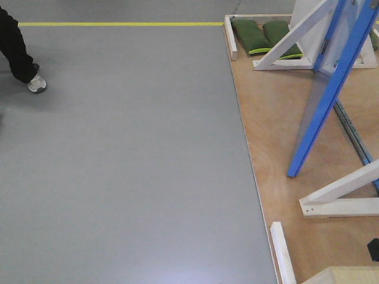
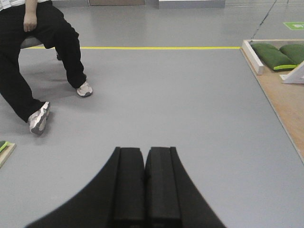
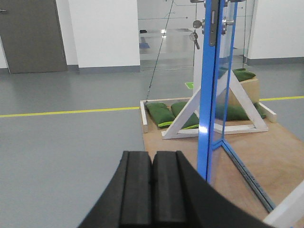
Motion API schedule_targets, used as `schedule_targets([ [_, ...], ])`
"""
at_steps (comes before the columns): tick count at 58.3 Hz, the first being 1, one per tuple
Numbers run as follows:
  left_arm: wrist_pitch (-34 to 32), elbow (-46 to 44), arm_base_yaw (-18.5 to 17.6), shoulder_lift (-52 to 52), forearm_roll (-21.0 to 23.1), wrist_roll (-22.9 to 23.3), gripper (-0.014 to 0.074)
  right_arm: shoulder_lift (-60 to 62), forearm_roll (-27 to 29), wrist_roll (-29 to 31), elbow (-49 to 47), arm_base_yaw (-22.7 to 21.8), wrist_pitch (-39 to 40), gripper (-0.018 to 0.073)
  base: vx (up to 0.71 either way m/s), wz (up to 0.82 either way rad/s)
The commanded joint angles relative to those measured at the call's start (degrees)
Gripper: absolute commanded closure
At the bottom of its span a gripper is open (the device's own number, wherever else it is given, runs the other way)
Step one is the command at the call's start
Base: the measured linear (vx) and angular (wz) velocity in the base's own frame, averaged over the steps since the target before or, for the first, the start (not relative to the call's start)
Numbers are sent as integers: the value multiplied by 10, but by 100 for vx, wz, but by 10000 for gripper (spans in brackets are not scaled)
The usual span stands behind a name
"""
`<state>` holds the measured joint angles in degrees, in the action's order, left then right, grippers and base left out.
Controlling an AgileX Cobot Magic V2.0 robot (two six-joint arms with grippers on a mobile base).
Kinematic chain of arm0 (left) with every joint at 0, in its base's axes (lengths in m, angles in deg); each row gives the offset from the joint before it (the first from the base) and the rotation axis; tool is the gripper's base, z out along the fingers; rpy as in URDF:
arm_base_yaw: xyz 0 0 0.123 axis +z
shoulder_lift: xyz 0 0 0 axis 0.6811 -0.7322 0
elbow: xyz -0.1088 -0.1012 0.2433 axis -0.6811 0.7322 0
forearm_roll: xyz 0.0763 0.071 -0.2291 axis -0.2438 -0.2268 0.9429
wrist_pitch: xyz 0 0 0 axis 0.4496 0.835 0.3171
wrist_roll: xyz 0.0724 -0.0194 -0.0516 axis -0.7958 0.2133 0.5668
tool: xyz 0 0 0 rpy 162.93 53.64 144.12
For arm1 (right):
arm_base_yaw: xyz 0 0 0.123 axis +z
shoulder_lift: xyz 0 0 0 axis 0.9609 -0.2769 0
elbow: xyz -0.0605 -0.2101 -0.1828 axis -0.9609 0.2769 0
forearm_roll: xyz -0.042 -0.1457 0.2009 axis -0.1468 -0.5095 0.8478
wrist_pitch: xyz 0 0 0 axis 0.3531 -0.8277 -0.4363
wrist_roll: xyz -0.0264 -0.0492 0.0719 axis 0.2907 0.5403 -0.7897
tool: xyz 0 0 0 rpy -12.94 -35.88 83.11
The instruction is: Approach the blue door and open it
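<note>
The blue door (image 3: 207,95) stands edge-on on a wooden platform (image 3: 180,152), ahead and slightly right of my right gripper (image 3: 152,154). Its metal edge plate and silver lock parts (image 3: 197,23) show near the top. In the front view the blue door (image 1: 331,94) leans across the upper right, its lower end on the platform (image 1: 278,136). My right gripper is shut with nothing in it, well short of the door. My left gripper (image 2: 144,151) is shut and empty over bare grey floor; the door is not in its view.
White wooden braces (image 3: 190,116) hold the door frame up. Green sandbags (image 1: 251,35) lie at the platform's far corner. A seated person in black trousers (image 2: 42,52) is at the left. A yellow line (image 1: 118,24) crosses the grey floor.
</note>
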<state>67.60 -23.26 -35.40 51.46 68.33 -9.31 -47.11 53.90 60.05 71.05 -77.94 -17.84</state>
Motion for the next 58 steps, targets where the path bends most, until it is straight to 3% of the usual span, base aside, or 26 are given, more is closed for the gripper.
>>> schedule_targets([
  [1,-44,-15,0,8,2,4,524,-2,-3,1,1,-3,48,551,43,6],
  [58,-44,-15,0,8,2,4,524,-2,-3,1,1,-3,50,551,39,-2],
])
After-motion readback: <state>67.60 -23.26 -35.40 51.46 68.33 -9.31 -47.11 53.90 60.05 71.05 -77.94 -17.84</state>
